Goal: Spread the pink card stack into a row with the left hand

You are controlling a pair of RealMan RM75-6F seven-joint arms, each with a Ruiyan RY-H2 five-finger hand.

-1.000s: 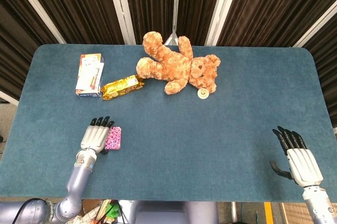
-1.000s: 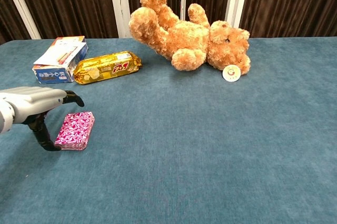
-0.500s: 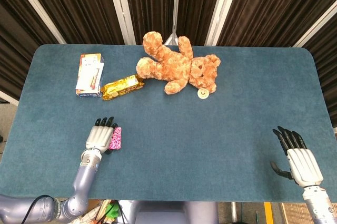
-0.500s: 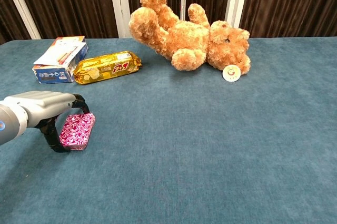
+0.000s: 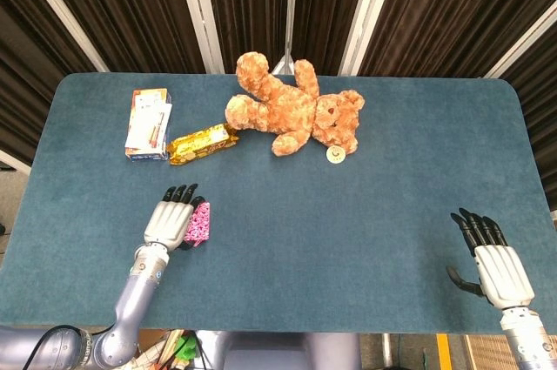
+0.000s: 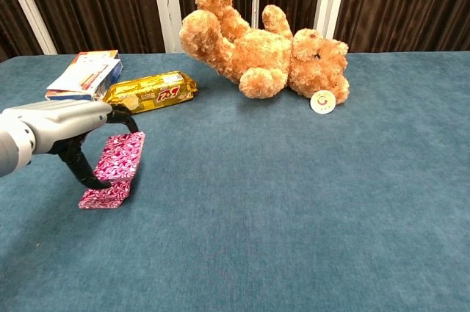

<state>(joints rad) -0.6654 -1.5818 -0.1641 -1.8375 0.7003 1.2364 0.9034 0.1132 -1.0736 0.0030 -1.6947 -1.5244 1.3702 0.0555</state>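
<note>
Partly lifted (left hand (image 6: 55,127)): pink cards (image 6: 120,158)

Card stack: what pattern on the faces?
Pink with a white swirl print on the card stack, clearest in the chest view.

Left hand (image 5: 169,221) over pink cards (image 5: 198,224)

One teddy bear (image 5: 291,109), one box (image 5: 147,124), one snack pack (image 5: 202,144), one card stack (image 6: 116,169)
</note>
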